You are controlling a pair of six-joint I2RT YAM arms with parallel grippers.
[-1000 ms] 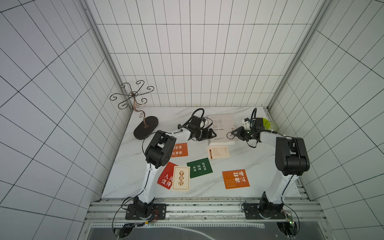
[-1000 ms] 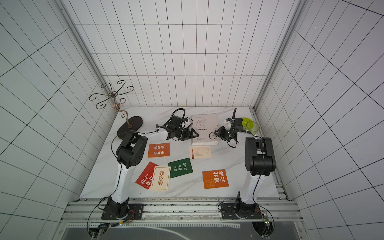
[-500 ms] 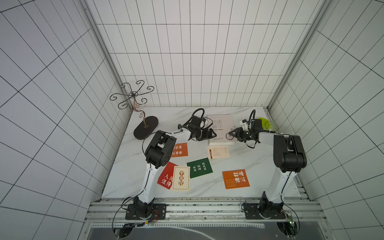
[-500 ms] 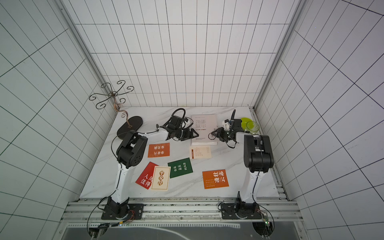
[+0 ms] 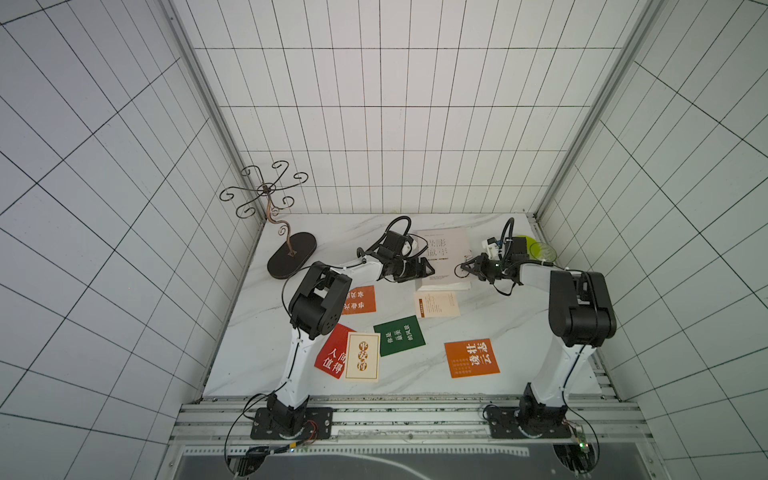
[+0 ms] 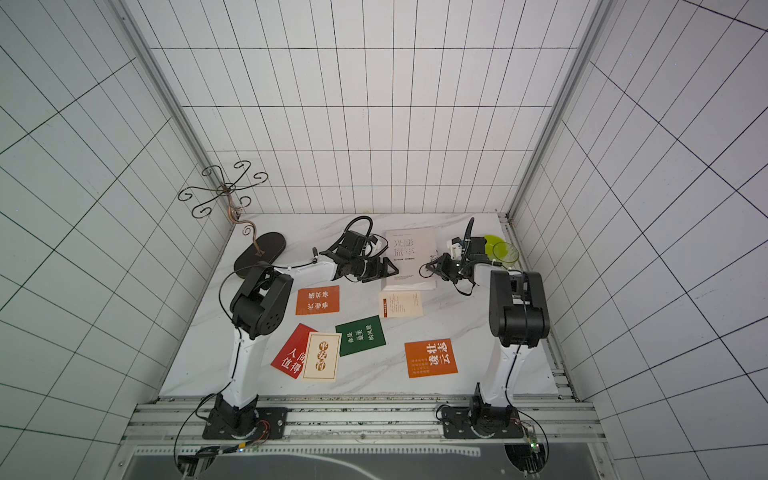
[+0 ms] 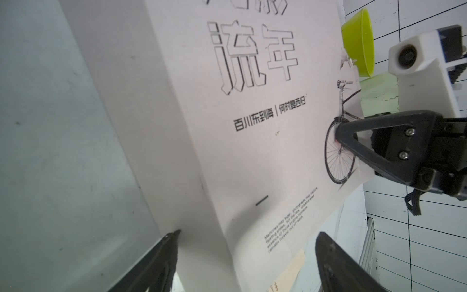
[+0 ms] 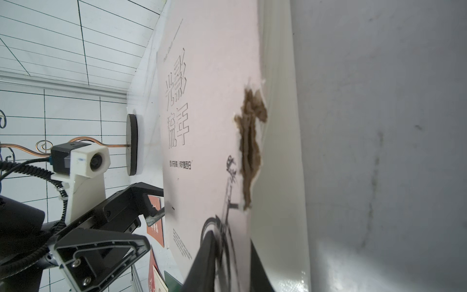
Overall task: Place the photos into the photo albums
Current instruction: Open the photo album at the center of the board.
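The photo album [image 5: 442,253] [image 6: 409,253] lies closed at the back of the marble table, pinkish cover up. My right gripper [image 5: 461,270] [image 8: 231,240] is shut on the cover's right edge, one finger on the bicycle drawing [image 7: 338,156] and one under the cover. At the album's left edge my left gripper [image 5: 428,270] [image 7: 247,235] stands open, holding nothing. Several photos lie flat in front: an orange one [image 5: 359,300], a cream one [image 5: 436,304], a green one [image 5: 400,336], a red one [image 5: 332,353] partly under a cream one [image 5: 363,356], and another orange one [image 5: 471,358].
A dark metal stand with curled hooks [image 5: 291,259] rises at the back left. A yellow-green bowl [image 5: 540,251] [image 7: 358,43] sits at the back right, behind my right arm. The cover has a torn brown patch [image 8: 250,141] along its right edge.
My right gripper has stayed at the album's right edge and closed on the cover. The left arm and the photos have not moved.
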